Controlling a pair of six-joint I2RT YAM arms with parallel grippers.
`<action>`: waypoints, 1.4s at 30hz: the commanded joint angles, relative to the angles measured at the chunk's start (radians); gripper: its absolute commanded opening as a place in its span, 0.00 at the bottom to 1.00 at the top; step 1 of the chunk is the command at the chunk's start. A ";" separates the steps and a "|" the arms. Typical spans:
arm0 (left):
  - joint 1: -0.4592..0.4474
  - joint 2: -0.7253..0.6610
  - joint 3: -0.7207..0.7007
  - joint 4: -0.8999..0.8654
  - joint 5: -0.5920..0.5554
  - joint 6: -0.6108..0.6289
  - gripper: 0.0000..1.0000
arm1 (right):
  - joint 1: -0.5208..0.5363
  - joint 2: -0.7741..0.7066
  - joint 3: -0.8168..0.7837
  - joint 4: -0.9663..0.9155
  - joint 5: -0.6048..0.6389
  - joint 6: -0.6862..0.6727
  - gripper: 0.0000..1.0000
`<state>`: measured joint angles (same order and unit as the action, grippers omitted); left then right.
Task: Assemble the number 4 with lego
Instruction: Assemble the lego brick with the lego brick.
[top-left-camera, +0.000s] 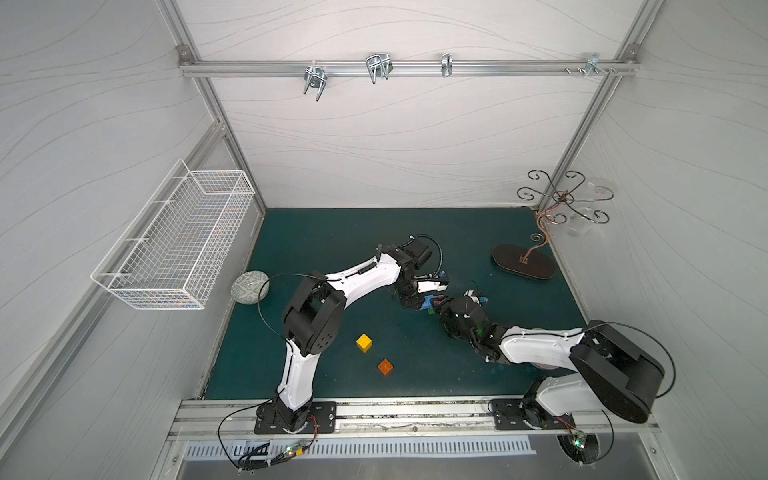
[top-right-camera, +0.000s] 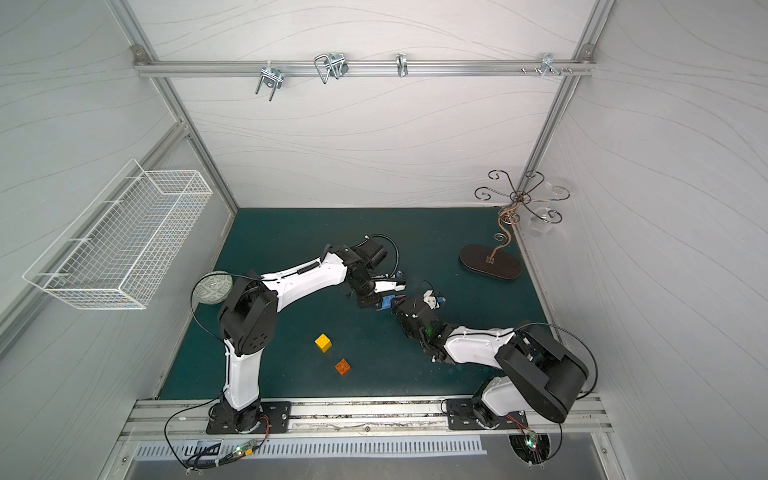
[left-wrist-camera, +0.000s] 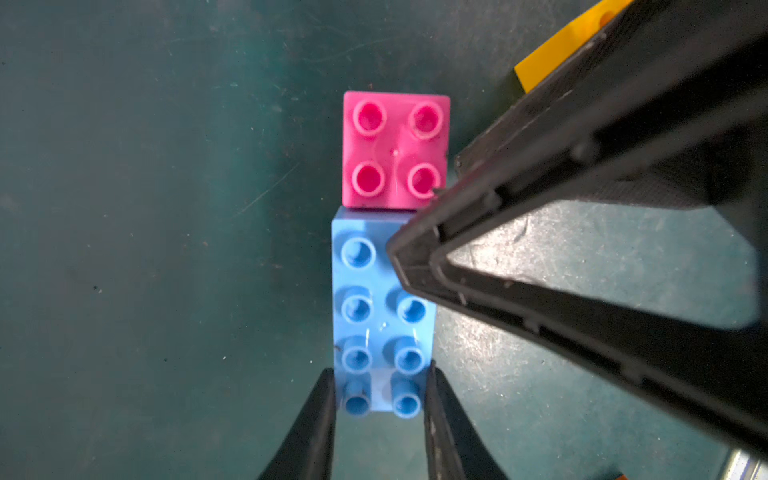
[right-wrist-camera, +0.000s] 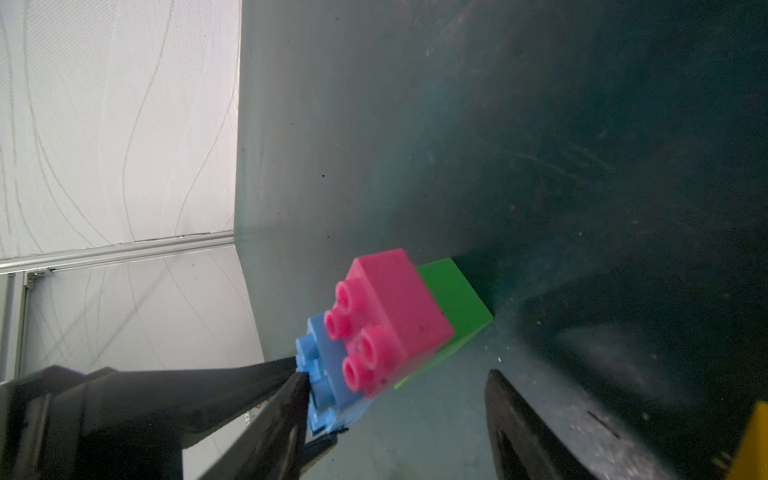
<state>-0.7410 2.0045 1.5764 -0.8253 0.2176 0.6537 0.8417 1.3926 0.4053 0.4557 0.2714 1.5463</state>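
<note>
Plastic, likely light, stiff and slick: we are pinching the blue brick (left-wrist-camera: 382, 316) by its flat sides with our left gripper (left-wrist-camera: 381, 374), our right gripper (right-wrist-camera: 399, 380) hovering open-jawed.

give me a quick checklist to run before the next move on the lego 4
1. left gripper clamped on the blue brick: ok, it pinches one end.
2. pink cube seated on the green cube: ok.
3. blue brick locked to that stack: cannot tell.
4. right gripper open: ok, jaws apart.
5. its finger clear of the blue brick's studs: not ok, the tip covers one.
6. loose yellow cube and orange cube studs up, apart from each other: ok.
</note>
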 joint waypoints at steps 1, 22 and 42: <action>-0.005 0.023 0.052 -0.017 0.013 0.014 0.00 | -0.002 0.012 -0.026 -0.032 -0.002 0.031 0.67; -0.007 0.042 0.057 -0.030 -0.004 0.012 0.00 | 0.008 -0.007 -0.037 -0.129 0.008 0.081 0.61; -0.013 0.053 0.083 -0.037 -0.040 0.003 0.00 | 0.020 0.017 -0.036 -0.194 -0.005 0.126 0.59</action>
<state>-0.7502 2.0392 1.6188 -0.8577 0.1932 0.6518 0.8543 1.3819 0.3992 0.4267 0.2783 1.6417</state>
